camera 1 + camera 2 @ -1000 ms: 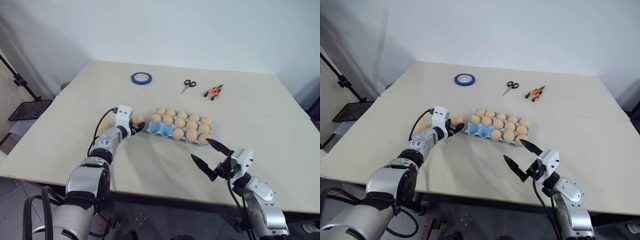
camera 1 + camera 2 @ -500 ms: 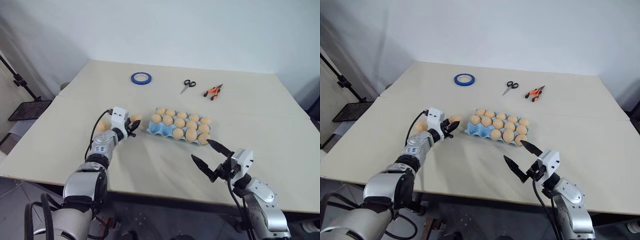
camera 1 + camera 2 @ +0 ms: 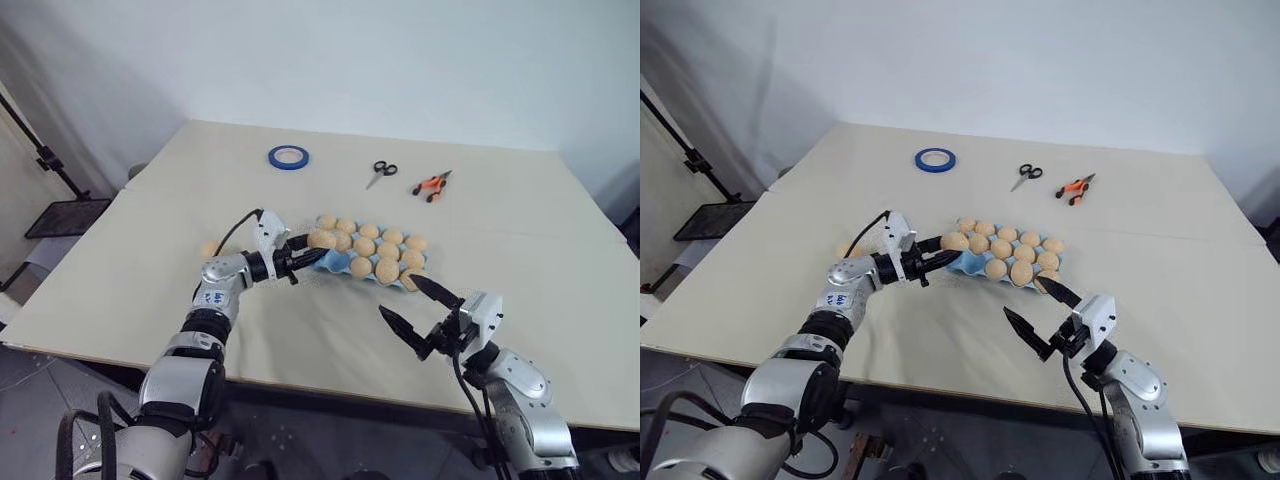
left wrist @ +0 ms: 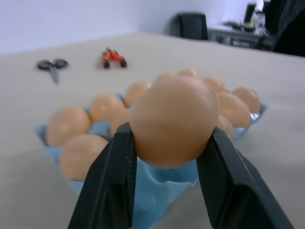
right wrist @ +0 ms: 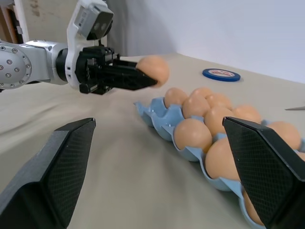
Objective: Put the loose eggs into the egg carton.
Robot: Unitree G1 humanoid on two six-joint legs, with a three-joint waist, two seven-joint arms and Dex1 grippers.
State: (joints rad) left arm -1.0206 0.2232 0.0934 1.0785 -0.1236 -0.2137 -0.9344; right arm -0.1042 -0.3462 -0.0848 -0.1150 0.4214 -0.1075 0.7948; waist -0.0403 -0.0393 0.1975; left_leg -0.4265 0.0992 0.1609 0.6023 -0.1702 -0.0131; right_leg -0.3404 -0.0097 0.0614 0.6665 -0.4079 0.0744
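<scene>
My left gripper [image 3: 316, 243] is shut on a tan egg [image 4: 174, 121], held level just above the left end of the light blue egg carton [image 3: 336, 263]. The black fingers [image 4: 112, 181] clamp the egg on both sides. Several eggs fill the carton's cups; the blue cups at its near left corner [image 5: 147, 112] show bare. One loose egg [image 3: 208, 249] lies on the table left of my left forearm. My right gripper [image 3: 400, 297] hovers open and empty in front of the carton's right end, and its wrist view shows the held egg [image 5: 153, 69].
A blue tape ring [image 3: 287, 156], black scissors [image 3: 378, 172] and orange pliers [image 3: 428, 185] lie along the far side of the beige table [image 3: 300, 330]. A black stand [image 3: 60, 215] is off the table's left edge.
My left gripper shut on an egg lying left of the carton, lifted it and swung right to the carton's left end. The right arm stayed put.
</scene>
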